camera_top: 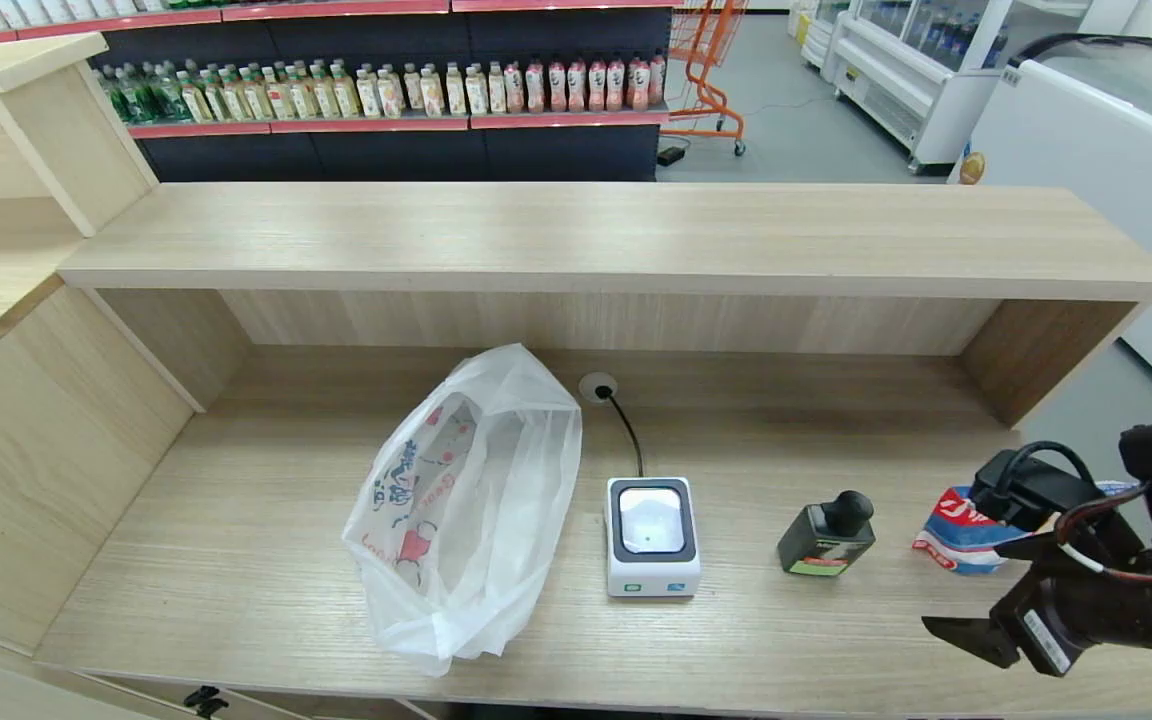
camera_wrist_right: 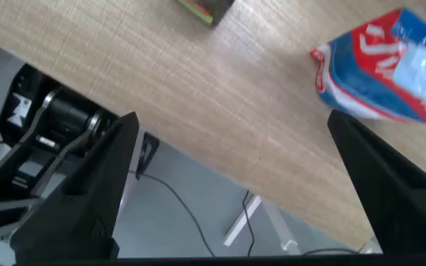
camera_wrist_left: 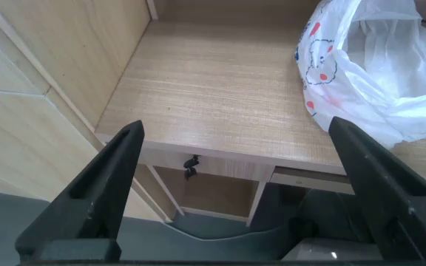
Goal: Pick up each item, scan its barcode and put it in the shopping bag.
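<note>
the right gripper (camera_wrist_right: pixel 233 125) hangs over the front edge of the wooden counter (camera_top: pixel 236 560) at its right end, fingers spread wide with nothing between them. a red, white and blue snack packet (camera_top: pixel 956 530) lies flat just beyond it, near one fingertip but not touching. a small dark bottle (camera_top: pixel 826 540) with a black cap stands left of the packet, between it and the white barcode scanner (camera_top: pixel 651 535). the white plastic shopping bag (camera_top: pixel 466 510) slumps just left of the scanner, mouth facing up. the left gripper (camera_wrist_left: pixel 239 131) hangs off the counter's near edge, near the bag, also spread and empty.
</note>
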Motion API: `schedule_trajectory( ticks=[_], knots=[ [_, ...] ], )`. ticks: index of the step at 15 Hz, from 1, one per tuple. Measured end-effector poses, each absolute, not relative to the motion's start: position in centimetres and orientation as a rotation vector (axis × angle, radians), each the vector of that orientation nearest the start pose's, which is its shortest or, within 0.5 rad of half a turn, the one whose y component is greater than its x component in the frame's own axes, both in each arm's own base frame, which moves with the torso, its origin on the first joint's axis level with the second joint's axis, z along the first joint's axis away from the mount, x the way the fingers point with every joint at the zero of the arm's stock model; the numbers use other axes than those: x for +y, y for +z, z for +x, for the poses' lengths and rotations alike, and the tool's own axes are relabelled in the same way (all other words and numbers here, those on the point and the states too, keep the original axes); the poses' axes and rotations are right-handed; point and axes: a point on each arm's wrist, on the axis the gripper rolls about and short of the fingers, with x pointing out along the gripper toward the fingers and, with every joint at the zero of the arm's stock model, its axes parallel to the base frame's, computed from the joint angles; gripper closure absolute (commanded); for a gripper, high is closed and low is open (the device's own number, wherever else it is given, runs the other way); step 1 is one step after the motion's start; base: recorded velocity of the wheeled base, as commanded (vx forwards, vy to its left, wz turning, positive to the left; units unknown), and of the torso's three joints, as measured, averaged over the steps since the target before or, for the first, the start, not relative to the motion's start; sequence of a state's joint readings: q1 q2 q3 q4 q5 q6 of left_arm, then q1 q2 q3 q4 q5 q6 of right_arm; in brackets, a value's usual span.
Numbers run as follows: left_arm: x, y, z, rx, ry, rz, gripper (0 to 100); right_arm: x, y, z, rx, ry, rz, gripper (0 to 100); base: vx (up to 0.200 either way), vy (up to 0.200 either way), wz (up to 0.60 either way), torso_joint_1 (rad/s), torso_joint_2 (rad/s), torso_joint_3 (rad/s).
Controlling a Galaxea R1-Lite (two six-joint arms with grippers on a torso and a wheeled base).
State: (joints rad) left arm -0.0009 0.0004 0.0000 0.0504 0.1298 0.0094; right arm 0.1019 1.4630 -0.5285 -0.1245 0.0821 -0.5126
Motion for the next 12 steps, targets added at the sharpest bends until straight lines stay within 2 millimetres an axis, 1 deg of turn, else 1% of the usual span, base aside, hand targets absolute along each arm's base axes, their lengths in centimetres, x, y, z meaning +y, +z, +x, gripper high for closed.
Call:
schedule_trajectory(
  ticks=[4, 12],
  knots=[
    [0.3, 7.0, -2.3, 0.051, 0.128, 0.013, 0, 3.3, 12.0, 22.7, 0.701, 0.405, -0.502, 0, 0.0, 0.0, 0.0, 0.0, 0.0, 0.0],
    [0.3, 7.0, -2.3, 0.051, 0.128, 0.013, 0, 6.1, 9.4, 25.6, 0.646, 0.486, -0.534, 0, 0.0, 0.0, 0.0, 0.0, 0.0, 0.0]
  ],
)
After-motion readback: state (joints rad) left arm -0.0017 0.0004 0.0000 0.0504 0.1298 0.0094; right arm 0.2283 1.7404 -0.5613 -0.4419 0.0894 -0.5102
